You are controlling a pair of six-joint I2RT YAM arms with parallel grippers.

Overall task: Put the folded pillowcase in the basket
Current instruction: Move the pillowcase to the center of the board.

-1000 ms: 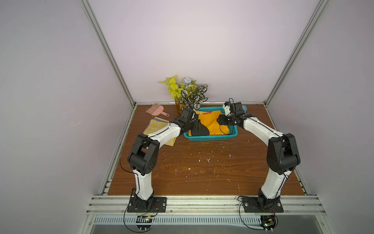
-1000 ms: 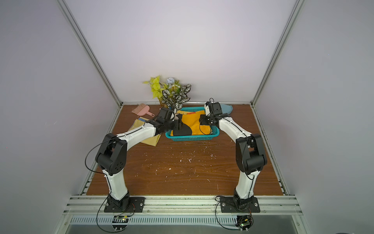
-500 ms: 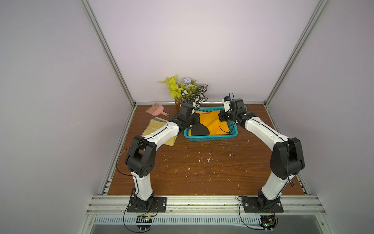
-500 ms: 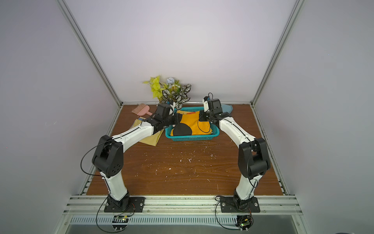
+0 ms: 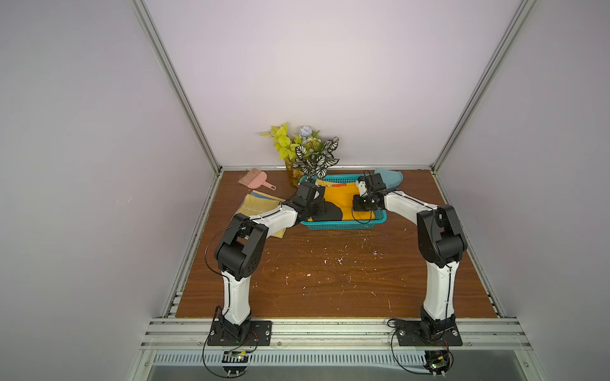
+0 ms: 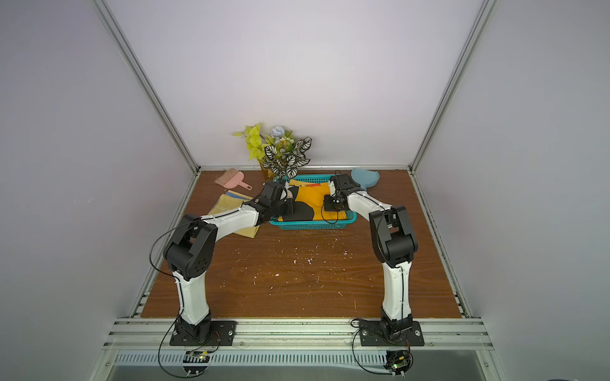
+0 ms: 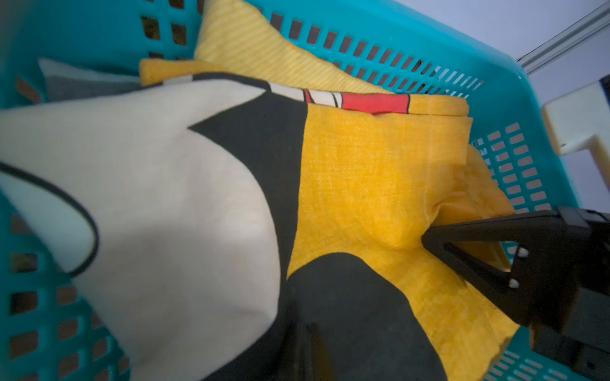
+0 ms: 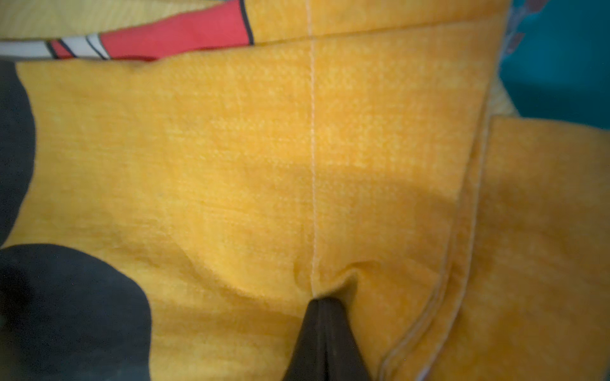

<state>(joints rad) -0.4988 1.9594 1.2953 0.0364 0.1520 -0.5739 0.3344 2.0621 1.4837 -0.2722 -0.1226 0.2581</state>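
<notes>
1. A rectangular teal plastic basket (image 5: 343, 226) with perforated walls is shown at the rear of the brown wooden tabletop (image 5: 330, 270) in both top views.
2. The folded pillowcase (image 7: 363, 171), of orange woven cloth with black, cream and red patches, is laid inside the basket. Most of the basket's floor is covered by it. A yellow striped layer is seen under its far edge.
3. The left end effector (image 5: 318, 207) is positioned over the basket's left end, above a black patch of the pillowcase. Its jaws are pressed together. Whether cloth is pinched between them cannot be told, as the tips are lost against the dark patch in the left wrist view.
4. The right end effector (image 8: 322, 310) is positioned over the basket's right end. Its black fingers are closed on a small pucker of orange cloth beside a stitched seam.
5. A potted plant (image 5: 307, 151) with green and striped leaves is placed just behind the basket, and a grey-blue dish (image 5: 389, 178) behind its right corner.
6. A pink hand brush (image 5: 255, 178) and a flat yellow cloth (image 5: 260, 207) are laid on the tabletop to the left.
</notes>
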